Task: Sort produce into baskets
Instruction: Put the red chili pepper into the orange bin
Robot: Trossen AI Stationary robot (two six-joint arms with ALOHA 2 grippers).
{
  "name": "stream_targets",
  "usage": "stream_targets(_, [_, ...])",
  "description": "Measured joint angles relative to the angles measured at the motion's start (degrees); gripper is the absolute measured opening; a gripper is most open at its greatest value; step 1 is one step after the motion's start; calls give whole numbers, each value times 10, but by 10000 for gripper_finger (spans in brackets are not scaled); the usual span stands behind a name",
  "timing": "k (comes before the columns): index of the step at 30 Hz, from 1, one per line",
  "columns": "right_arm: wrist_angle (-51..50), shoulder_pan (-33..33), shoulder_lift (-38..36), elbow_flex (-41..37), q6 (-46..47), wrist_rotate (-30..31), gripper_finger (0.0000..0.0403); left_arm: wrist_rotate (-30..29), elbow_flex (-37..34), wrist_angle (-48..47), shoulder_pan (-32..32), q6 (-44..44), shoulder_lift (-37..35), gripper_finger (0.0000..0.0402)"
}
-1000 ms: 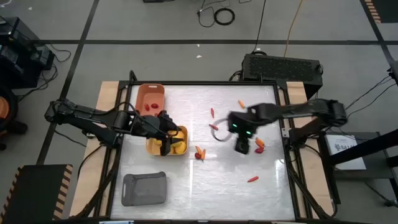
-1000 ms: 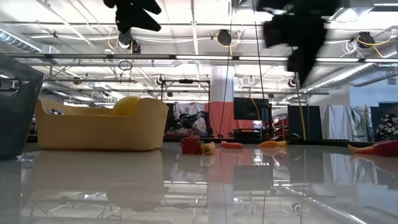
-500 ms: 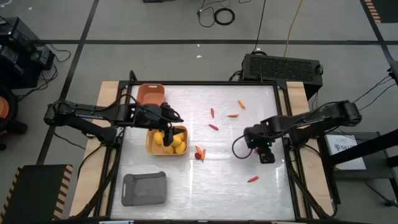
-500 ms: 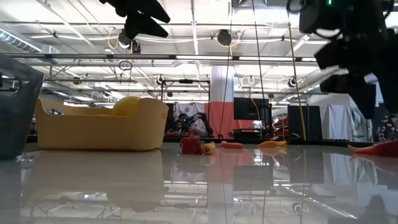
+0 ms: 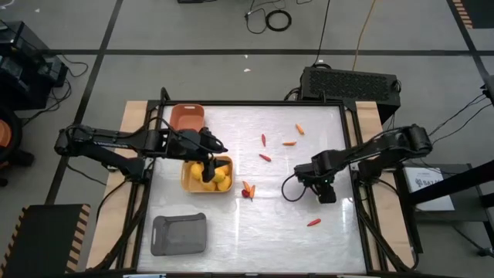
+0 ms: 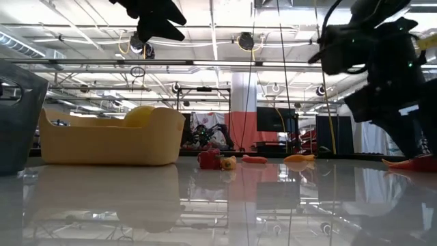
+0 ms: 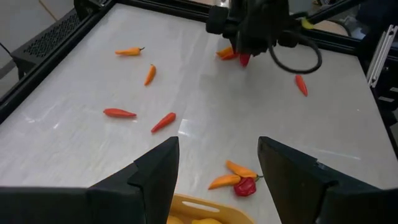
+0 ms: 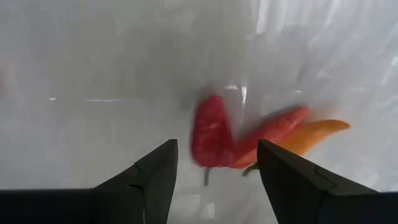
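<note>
The yellow basket (image 5: 207,175) sits near the table's (image 5: 255,224) middle-left and serves as the landmark here. It holds several yellow fruits (image 5: 218,177); in the low view one fruit (image 6: 140,115) rises above its rim. Just beyond the yellow basket, toward the far edge, lies the salmon basket (image 5: 186,120), partly hidden by the left arm; its contents cannot be made out. Nearer the front edge, well apart from the yellow one, the grey basket (image 5: 180,234) shows nothing inside from above.

The left gripper (image 5: 207,158) hangs above the yellow basket's far rim, fingers (image 7: 155,171) spread and holding nothing.

Just right of the yellow basket lie two orange sticks and a red berry (image 5: 247,190). Farther right, four chili sticks (image 5: 265,157) are scattered toward the far edge, and one red stick (image 5: 313,222) lies toward the front right.

The right gripper (image 5: 324,190) is low over the table, well right of the yellow basket, fingers (image 8: 157,177) apart over a small cluster of a red piece (image 8: 211,133) and two orange-red sticks (image 8: 292,131), not gripping them.
</note>
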Motion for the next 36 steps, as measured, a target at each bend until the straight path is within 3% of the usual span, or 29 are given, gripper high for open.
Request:
stream_targets(13, [11,0,38,0,16,-1,199,1,0,-8,0,-2,0,226])
stream_targets(25, [7,0,36,4,43,-3,73,2,0,-20,0,-2,0,226])
stream_targets(29, [2,0,35,32,43,-5,52,5,0,-25,0,-2,0,226])
stream_targets(36, [29,-20,35,132,17,-5,63,11,0,-99,0,-24,0,226])
